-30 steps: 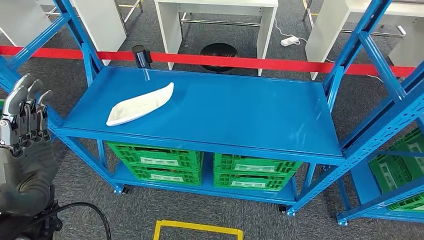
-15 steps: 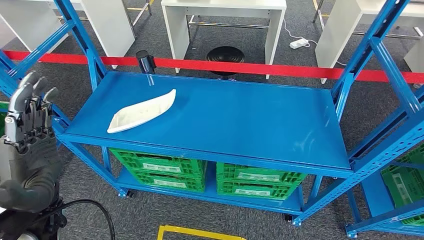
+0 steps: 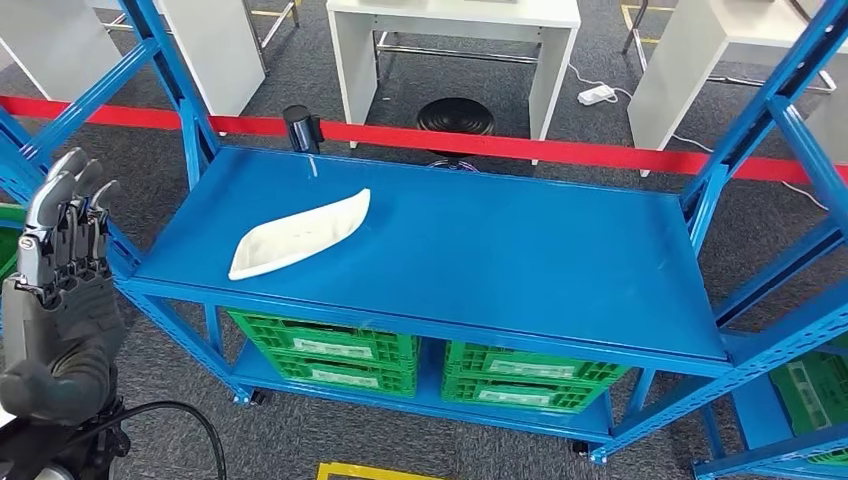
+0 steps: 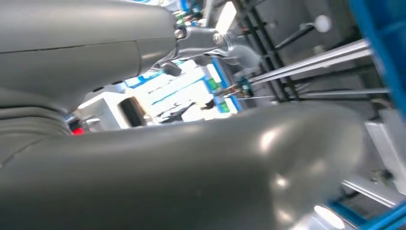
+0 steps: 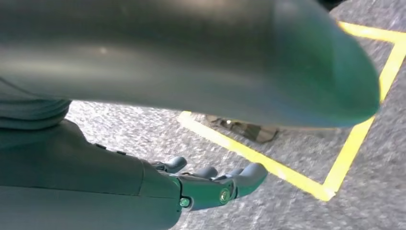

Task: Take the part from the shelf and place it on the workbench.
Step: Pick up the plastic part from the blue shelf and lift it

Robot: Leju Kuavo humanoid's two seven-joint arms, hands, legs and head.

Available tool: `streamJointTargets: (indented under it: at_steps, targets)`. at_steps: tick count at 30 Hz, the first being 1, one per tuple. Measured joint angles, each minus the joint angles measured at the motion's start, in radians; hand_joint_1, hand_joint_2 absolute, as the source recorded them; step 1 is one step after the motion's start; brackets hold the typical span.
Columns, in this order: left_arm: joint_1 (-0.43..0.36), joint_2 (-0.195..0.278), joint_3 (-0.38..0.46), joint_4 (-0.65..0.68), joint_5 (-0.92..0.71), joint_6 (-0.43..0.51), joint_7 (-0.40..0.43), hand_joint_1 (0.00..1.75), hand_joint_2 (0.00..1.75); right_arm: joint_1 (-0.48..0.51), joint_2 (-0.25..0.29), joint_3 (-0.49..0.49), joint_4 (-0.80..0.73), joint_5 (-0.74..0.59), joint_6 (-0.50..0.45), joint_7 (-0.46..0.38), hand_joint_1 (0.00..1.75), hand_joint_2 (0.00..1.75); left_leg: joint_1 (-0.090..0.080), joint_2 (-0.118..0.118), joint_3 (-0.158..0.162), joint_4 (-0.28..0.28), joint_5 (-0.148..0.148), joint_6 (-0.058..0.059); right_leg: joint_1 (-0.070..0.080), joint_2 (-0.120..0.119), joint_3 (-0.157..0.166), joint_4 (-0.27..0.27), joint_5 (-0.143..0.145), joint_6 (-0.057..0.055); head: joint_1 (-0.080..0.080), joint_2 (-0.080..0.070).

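A grey carpeted workshop floor (image 3: 320, 440) runs under a blue metal shelf (image 3: 520, 250) that fills the middle of the head view, with a red barrier tape (image 3: 560, 148) stretched behind it.

The left hand (image 3: 62, 290) is raised at the left edge of the head view, upright, beside and outside the shelf's front left corner. Its fingers (image 3: 62, 205) point upward, held close side by side and straight, and it holds nothing. It touches neither the shelf nor the part.

The right hand (image 5: 210, 187) appears in the right wrist view, hanging over the carpet near a yellow floor marking (image 5: 297, 177). Its fingers (image 5: 249, 175) are extended and loosely apart, with nothing in them.

The part (image 3: 300, 234), a long white boat-shaped piece with pointed ends, lies flat on the top board of the shelf, in its left half, set diagonally, with one tip toward the front left and the other toward the back. It is well apart from the left hand.

A short black post (image 3: 299, 127) stands just behind the back left of the shelf, where the tape meets it. Green plastic crates (image 3: 330, 345) sit side by side on the lower level. White benches (image 3: 450, 40) stand beyond the tape, with a round black stool at the middle one.
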Motion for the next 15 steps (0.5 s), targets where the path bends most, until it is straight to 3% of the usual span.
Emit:
streamJointTargets:
  at_steps: [2,3,4,5,6,7,9,12,15]
  targets:
    - [0.001,0.0,-0.003,-0.001,0.0,0.0,0.0,0.0,0.0,0.002,0.0,0.0,-0.001,0.0,0.0,0.0,0.0,0.0,-0.004,0.001,0.005,-0.001,-0.006,0.01,0.004,0.001,-0.078,0.139,-0.057,-0.001,0.008,0.0]
    - [0.002,0.0,-0.004,-0.001,-0.001,0.0,0.0,0.0,0.0,0.004,0.0,0.0,-0.001,0.0,0.0,0.0,0.0,0.0,-0.007,0.0,0.007,-0.001,-0.009,0.014,0.007,0.002,-0.118,0.203,-0.074,-0.003,0.011,0.0]
    - [0.003,0.0,-0.004,0.0,-0.001,0.0,0.0,0.0,0.0,0.007,0.0,0.0,-0.001,0.0,0.001,0.0,0.0,0.0,-0.01,-0.002,0.01,0.0,-0.012,0.017,0.01,0.003,-0.146,0.237,-0.073,-0.006,0.013,0.0]
    - [0.003,0.0,-0.004,-0.001,-0.001,0.0,0.0,0.0,0.0,0.008,0.0,0.0,-0.001,0.0,0.001,0.0,0.0,0.0,-0.013,-0.004,0.015,0.0,-0.016,0.018,0.012,0.003,-0.153,0.23,-0.049,-0.01,0.015,0.0]
    - [0.004,0.0,-0.004,-0.001,-0.001,0.0,0.0,0.0,0.0,0.01,0.0,0.0,-0.002,0.0,0.001,0.0,0.0,0.0,-0.016,-0.006,0.022,0.0,-0.02,0.018,0.016,0.004,-0.139,0.182,-0.008,-0.017,0.016,0.0]
    - [0.004,0.0,-0.004,-0.001,-0.001,0.0,0.0,0.0,0.0,0.011,0.001,0.0,-0.004,0.0,0.002,0.0,0.0,0.0,-0.018,-0.007,0.029,0.0,-0.025,0.018,0.02,0.004,-0.112,0.111,0.038,-0.027,0.018,0.0]
    - [0.006,0.0,-0.004,-0.001,-0.001,0.0,0.001,0.0,0.0,0.011,0.001,-0.001,-0.008,0.0,0.002,0.0,0.0,0.0,-0.024,-0.01,0.036,0.001,-0.035,0.013,0.029,0.004,-0.062,-0.01,0.09,-0.043,0.019,0.0]
    - [0.01,0.0,-0.004,-0.005,-0.001,0.0,0.002,0.0,0.0,0.011,0.002,-0.001,-0.012,0.001,0.002,0.0,0.0,0.0,-0.026,-0.012,0.039,-0.003,-0.042,-0.001,0.034,0.003,-0.047,-0.045,0.088,-0.052,0.019,0.0]
    - [0.013,0.0,-0.004,-0.011,-0.001,0.0,0.002,0.0,0.0,0.012,0.006,-0.001,-0.018,0.002,0.005,0.0,0.0,0.0,-0.025,-0.008,0.028,0.039,-0.07,-0.019,0.023,0.003,-0.031,-0.061,0.089,-0.064,0.014,0.0]
